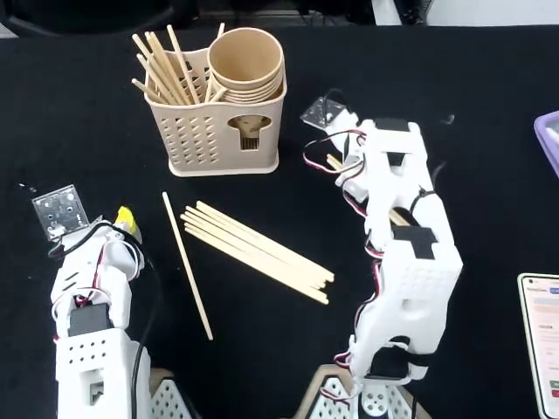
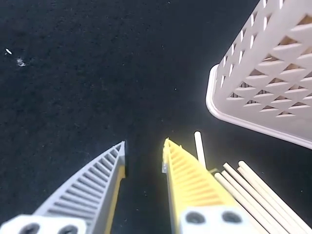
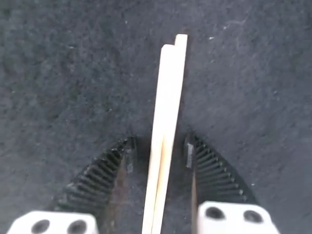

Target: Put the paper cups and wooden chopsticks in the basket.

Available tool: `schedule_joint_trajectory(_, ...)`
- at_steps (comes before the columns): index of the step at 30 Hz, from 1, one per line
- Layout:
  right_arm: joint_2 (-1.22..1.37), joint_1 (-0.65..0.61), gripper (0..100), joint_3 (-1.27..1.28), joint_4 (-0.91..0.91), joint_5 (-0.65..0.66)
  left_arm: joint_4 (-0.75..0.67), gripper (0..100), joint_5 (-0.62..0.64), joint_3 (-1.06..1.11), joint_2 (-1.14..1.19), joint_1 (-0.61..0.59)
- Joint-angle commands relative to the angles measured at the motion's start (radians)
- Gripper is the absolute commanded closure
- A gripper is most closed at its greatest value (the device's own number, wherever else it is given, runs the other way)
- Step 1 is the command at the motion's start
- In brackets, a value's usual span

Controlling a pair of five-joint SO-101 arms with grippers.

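The beige perforated basket (image 1: 223,131) stands at the back of the black table, holding stacked paper cups (image 1: 246,61) and several wooden chopsticks (image 1: 166,65). A bundle of loose chopsticks (image 1: 258,251) lies in front of it, with a single chopstick (image 1: 186,262) to its left. My right gripper (image 3: 158,148) is open, low over the table, its fingers straddling two chopsticks (image 3: 168,107) that lie between them. In the high view that gripper (image 1: 336,159) is right of the basket. My left gripper (image 2: 145,146) is open and holds nothing, near the basket's corner (image 2: 263,83) and the chopstick ends (image 2: 253,190).
A purple object (image 1: 548,135) sits at the table's right edge, and a phone (image 1: 541,336) lies at the lower right. A small metal plate (image 1: 59,209) is mounted on the left arm. Bare black cloth stretches left of the basket.
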Motion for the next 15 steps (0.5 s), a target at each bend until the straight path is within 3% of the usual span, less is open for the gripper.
schedule_joint_trajectory(1,0.045,0.005,81.9,-0.07,-0.031,-0.011,-0.025,87,-0.008,-0.007,-0.015,0.004)
schedule_joint_trajectory(3,0.054,0.005,84.5,-0.097,0.02,-0.008,-0.025,87,-0.008,-0.007,-0.015,0.004)
schedule_joint_trajectory(6,0.053,-0.011,99.5,-0.108,0.12,0.063,-0.025,87,-0.008,-0.008,-0.015,0.004)
schedule_joint_trajectory(10,0.048,-0.017,98.6,-0.108,0.258,0.109,-0.025,87,-0.008,-0.008,-0.015,0.004)
schedule_joint_trajectory(15,-0.061,0.011,98.8,-0.076,0.265,0.109,-0.025,87,-0.008,-0.008,-0.015,0.004)
